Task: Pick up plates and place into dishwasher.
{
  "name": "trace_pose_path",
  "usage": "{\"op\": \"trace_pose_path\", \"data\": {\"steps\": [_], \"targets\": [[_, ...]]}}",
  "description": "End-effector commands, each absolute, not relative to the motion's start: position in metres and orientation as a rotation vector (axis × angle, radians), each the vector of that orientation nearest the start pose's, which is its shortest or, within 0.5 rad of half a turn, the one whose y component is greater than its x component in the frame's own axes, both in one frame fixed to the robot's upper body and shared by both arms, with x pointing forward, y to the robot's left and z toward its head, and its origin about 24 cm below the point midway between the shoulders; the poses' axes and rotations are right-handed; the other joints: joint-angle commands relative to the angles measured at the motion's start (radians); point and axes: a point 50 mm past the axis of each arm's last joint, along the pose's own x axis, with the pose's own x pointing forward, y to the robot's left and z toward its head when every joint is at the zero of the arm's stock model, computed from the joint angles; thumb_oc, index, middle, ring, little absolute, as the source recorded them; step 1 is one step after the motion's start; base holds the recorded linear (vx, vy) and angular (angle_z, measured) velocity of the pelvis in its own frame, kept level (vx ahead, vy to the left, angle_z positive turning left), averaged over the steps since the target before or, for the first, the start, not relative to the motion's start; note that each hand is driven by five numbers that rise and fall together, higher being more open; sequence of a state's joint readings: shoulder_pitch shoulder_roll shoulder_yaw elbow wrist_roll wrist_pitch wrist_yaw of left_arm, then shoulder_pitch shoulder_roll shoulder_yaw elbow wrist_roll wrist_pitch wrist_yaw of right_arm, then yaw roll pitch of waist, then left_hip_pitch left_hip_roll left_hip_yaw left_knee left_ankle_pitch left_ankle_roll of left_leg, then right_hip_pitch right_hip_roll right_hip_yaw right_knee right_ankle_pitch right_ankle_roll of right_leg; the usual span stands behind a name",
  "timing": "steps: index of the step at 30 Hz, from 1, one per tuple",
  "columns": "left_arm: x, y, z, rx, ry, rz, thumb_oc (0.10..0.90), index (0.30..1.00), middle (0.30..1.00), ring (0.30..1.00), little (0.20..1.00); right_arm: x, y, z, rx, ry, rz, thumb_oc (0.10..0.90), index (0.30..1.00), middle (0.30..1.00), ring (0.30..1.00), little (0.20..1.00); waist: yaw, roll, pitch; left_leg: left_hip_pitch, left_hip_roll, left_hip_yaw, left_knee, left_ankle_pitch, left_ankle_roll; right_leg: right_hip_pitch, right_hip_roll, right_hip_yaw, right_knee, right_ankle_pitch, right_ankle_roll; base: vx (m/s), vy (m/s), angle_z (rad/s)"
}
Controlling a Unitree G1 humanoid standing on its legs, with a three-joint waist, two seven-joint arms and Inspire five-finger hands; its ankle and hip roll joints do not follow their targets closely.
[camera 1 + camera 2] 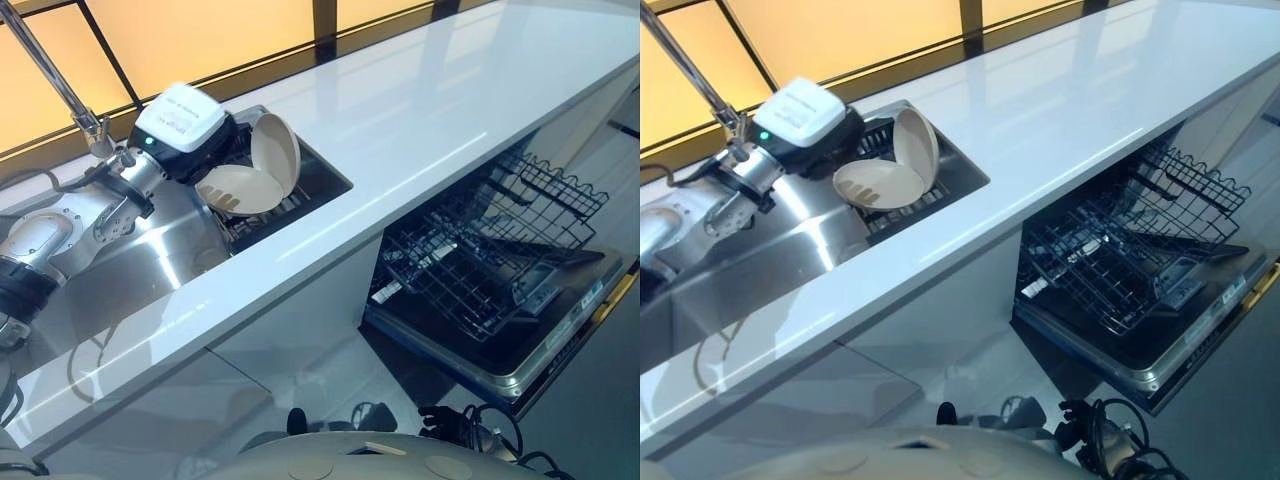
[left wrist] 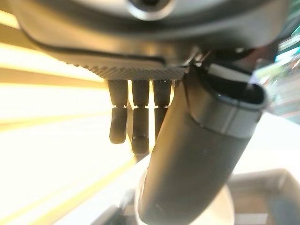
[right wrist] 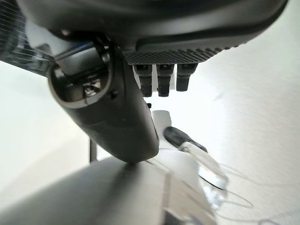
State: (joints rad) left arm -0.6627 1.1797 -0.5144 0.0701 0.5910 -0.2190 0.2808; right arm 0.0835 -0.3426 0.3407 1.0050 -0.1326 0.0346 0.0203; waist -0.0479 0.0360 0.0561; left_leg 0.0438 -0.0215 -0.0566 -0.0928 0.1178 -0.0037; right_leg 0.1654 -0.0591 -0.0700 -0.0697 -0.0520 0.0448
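- the left hand [image 1: 840,135] reached over the sink [image 1: 140,260], above two cream plates [image 1: 245,190] in a dark rack [image 1: 290,205].
- one plate lay nearly flat, the other [image 1: 277,148] stood on edge behind it.
- its fingers [image 2: 133,126] hung fairly straight, clamped on nothing visible.
- the dishwasher [image 1: 540,340] stood open under the white counter [image 1: 420,110], its wire basket [image 1: 480,250] pulled out.
- the right hand [image 3: 122,117] showed in its wrist view; i cannot tell its grip.
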Motion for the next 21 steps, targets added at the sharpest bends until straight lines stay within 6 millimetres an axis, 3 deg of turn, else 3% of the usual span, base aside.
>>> {"op": "trace_pose_path", "data": {"steps": [1, 9, 15, 16, 17, 18, 21], "targets": [[0.290, 0.239, 0.328, 1.704, -0.988, 0.326, 0.100, 0.300, 0.300, 0.300, 0.200, 0.133, -0.234, -0.131, -0.533, 0.931, 0.210, 0.800, 0.900, 0.900, 0.900, 0.900, 0.016, 0.013, -0.037, 0.069, -0.085, 0.025, 0.006, -0.124, 0.046, -0.088, 0.002, -0.010, 0.048, 0.080, 0.041, 0.00, 0.000, 0.00], [0.274, 0.234, 0.333, 1.681, -1.053, 0.317, 0.100, 0.300, 0.300, 0.300, 0.200, 0.153, -0.207, -0.110, -0.424, 0.761, 0.324, 0.800, 0.900, 0.900, 0.900, 0.900, 0.018, 0.007, -0.044, 0.063, -0.087, 0.012, 0.006, -0.122, 0.042, -0.089, 0.000, -0.019, 0.047, 0.078, 0.045, 0.00, -0.005, 0.01], [0.282, 0.242, 0.323, 1.672, -0.915, 0.263, 0.100, 0.300, 0.300, 0.300, 0.200, 0.162, -0.202, -0.100, -0.433, 0.700, 0.354, 0.800, 0.900, 0.900, 0.900, 0.900, 0.018, 0.005, -0.045, 0.063, -0.085, 0.010, 0.006, -0.121, 0.039, -0.086, 0.000, -0.024, 0.043, 0.079, 0.046, -0.01, -0.012, 0.08], [0.286, 0.247, 0.317, 1.672, -0.866, 0.252, 0.284, 0.458, 0.458, 0.458, 0.384, 0.163, -0.201, -0.099, -0.438, 0.695, 0.361, 0.800, 0.900, 0.900, 0.900, 0.900, 0.018, 0.004, -0.047, 0.067, -0.084, 0.010, 0.006, -0.129, 0.039, -0.081, 0.000, -0.023, 0.041, 0.072, 0.048, 0.02, -0.006, 0.04], [0.288, 0.251, 0.312, 1.672, -0.833, 0.246, 0.578, 0.709, 0.709, 0.709, 0.678, 0.164, -0.202, -0.097, -0.443, 0.692, 0.366, 0.800, 0.900, 0.900, 0.900, 0.900, 0.018, 0.004, -0.045, 0.069, -0.084, 0.010, 0.006, -0.130, 0.039, -0.080, 0.000, -0.023, 0.041, 0.072, 0.048, 0.00, 0.000, 0.00], [0.290, 0.254, 0.307, 1.685, -0.802, 0.238, 0.800, 0.900, 0.900, 0.900, 0.900, 0.165, -0.201, -0.096, -0.448, 0.691, 0.374, 0.800, 0.900, 0.900, 0.900, 0.900, 0.017, 0.004, -0.044, 0.069, -0.084, 0.010, 0.006, -0.130, 0.039, -0.080, 0.000, -0.022, 0.041, 0.072, 0.047, 0.00, 0.000, 0.00], [0.297, 0.263, 0.296, 1.705, -0.712, 0.209, 0.800, 0.900, 0.900, 0.900, 0.900, 0.166, -0.201, -0.096, -0.459, 0.694, 0.397, 0.800, 0.900, 0.900, 0.900, 0.900, 0.015, 0.006, -0.043, 0.069, -0.083, 0.013, 0.006, -0.128, 0.039, -0.080, 0.001, -0.023, 0.041, 0.072, 0.048, 0.00, 0.000, 0.00]]}}
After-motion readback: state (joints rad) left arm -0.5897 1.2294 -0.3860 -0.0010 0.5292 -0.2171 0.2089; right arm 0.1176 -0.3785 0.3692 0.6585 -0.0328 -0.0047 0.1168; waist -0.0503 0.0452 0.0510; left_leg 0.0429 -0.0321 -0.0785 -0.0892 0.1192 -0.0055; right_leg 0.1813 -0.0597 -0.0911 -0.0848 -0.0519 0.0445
